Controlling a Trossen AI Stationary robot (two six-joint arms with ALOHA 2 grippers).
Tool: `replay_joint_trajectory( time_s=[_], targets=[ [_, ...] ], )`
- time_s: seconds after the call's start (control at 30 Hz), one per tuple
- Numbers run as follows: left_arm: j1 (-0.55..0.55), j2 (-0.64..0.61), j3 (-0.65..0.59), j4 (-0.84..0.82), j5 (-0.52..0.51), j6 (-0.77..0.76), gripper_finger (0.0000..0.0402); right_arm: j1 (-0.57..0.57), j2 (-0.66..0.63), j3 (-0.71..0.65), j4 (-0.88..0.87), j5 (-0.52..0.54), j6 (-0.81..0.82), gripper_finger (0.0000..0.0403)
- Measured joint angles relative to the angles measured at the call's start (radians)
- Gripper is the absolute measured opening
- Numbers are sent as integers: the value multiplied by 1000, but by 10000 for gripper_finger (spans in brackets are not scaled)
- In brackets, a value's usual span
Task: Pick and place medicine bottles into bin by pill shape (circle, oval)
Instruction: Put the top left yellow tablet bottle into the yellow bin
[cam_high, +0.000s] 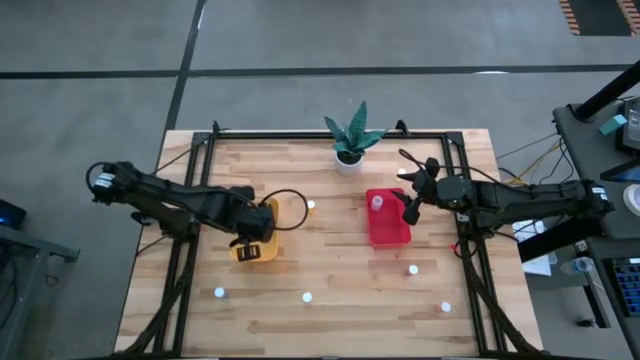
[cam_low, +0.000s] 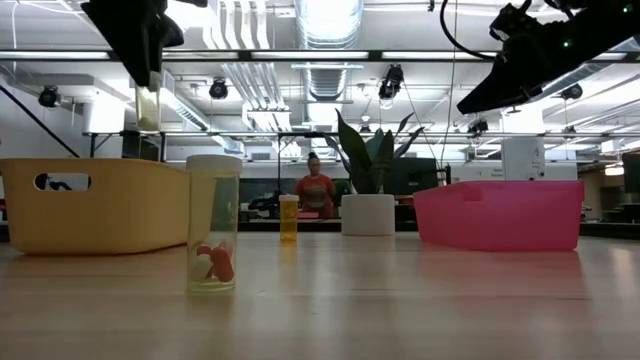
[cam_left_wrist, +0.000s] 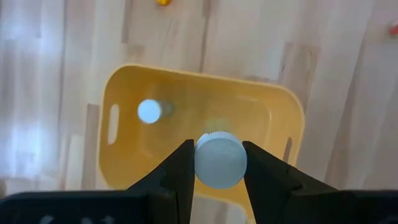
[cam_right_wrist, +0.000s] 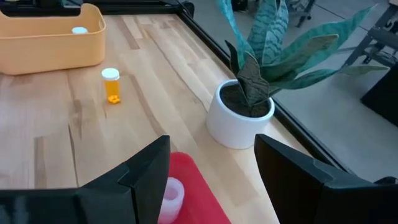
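grey concrete floor (cam_high: 300, 40) surrounds the table; ceiling ducts (cam_low: 330, 40) and lights hang overhead.

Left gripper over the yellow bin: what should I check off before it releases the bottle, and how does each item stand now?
1. Bottle held: ok. The left gripper is shut on a white-capped medicine bottle.
2. Over the bin: ok. The yellow bin lies directly beneath the bottle.
3. Landing spot: ok. One bottle already stands in the bin, off to one side.
4. Pill shape matches bin: cannot tell. The pill shape is not clear.
5. Right arm clear: ok. The right gripper hangs open over the red bin, apart.
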Motion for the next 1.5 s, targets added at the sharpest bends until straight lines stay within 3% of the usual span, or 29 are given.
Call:
replay_joint_trajectory(
  time_s=[0.73, 1.5],
  targets=[
    [0, 15, -208, 258, 51, 42, 97, 0, 0, -9, 3, 0, 0, 226],
    [2, 31, -360, 410, 55, 43, 97, 0, 0, -9, 3, 0, 0, 226]
  ],
)
